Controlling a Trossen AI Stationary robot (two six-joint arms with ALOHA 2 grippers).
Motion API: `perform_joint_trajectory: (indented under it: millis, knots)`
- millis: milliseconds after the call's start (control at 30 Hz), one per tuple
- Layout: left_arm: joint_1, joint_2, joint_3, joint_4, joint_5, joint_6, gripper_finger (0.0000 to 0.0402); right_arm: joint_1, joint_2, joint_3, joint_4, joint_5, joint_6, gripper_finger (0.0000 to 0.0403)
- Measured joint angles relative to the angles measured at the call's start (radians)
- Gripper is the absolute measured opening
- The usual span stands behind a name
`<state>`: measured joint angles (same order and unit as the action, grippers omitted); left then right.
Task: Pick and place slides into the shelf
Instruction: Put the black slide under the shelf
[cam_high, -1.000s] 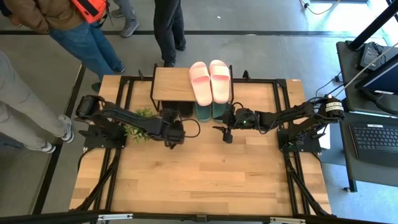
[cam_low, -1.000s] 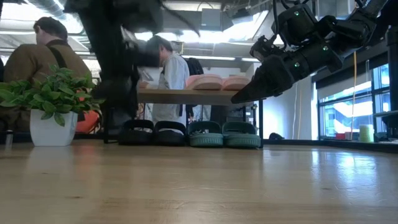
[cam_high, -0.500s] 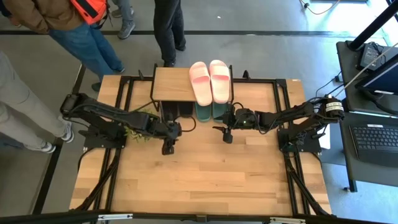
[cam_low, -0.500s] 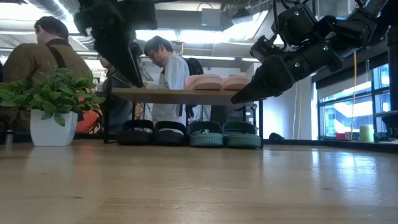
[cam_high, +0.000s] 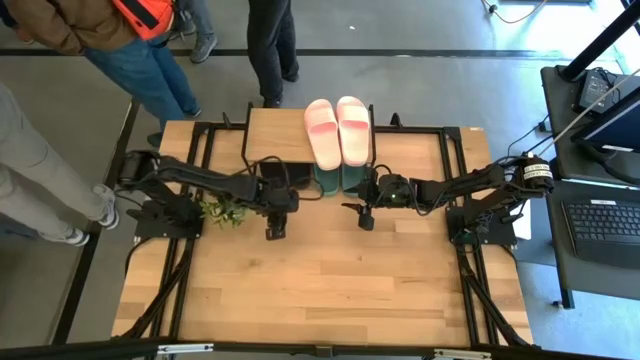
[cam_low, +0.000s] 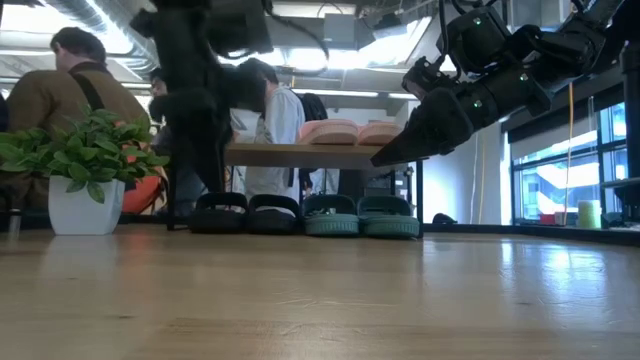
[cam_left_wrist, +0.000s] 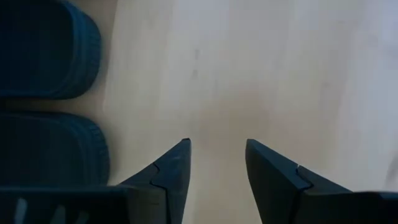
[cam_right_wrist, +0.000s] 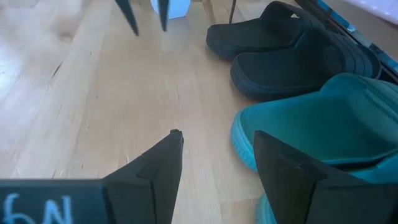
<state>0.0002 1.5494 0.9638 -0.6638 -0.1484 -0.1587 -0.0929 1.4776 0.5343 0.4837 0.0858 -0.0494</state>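
Two grippers hang empty in front of the shelf (cam_high: 281, 134), each with its fingers apart and nothing between them. The left gripper (cam_high: 274, 229) points straight down at bare surface (cam_high: 330, 290) just in front of the black pair (cam_low: 247, 213); the right gripper (cam_high: 365, 219) hovers just in front of the sage green pair (cam_low: 360, 215), tilted toward it. That stance reads as release and clearance rather than approach, since no slide lies loose in front of the shelf.

Beyond them, black and green pairs sit side by side under the shelf's top board, heels outward, and the pale pink pair (cam_high: 338, 129) rests on top at the green pair's end. All three pairs look stowed, so the task seems complete or nearly so.

The low view shows the four lower slides in a row; from above the board hides most of them. The left wrist view shows black heels (cam_left_wrist: 46, 106) beside its fingers (cam_left_wrist: 173, 168). A potted plant (cam_low: 82, 170) stands beside the shelf, and people stand beyond it.
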Motion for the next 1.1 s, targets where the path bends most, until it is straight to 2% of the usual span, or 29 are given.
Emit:
perform_joint_trajectory:
  millis: [400, 600, 767, 1100]
  knots:
    - [0.156, 0.050, -0.007, -0.004, 0.008, 0.076, 0.0145, 0.000, 0.000, 0.000, -0.002, 0.000, -0.004, 0.0197]
    - [0.229, 0.050, -0.093, 0.045, 0.014, 0.084, 0.0145, 0.000, 0.000, 0.000, -0.004, 0.000, -0.007, 0.0197]
    - [0.256, 0.050, -0.154, 0.118, 0.013, 0.084, 0.0145, 0.000, 0.000, 0.000, -0.004, 0.000, -0.008, 0.0197]
    - [0.258, 0.050, -0.166, 0.139, -0.001, 0.083, 0.0145, 0.000, 0.000, 0.000, -0.004, 0.000, -0.008, 0.0197]
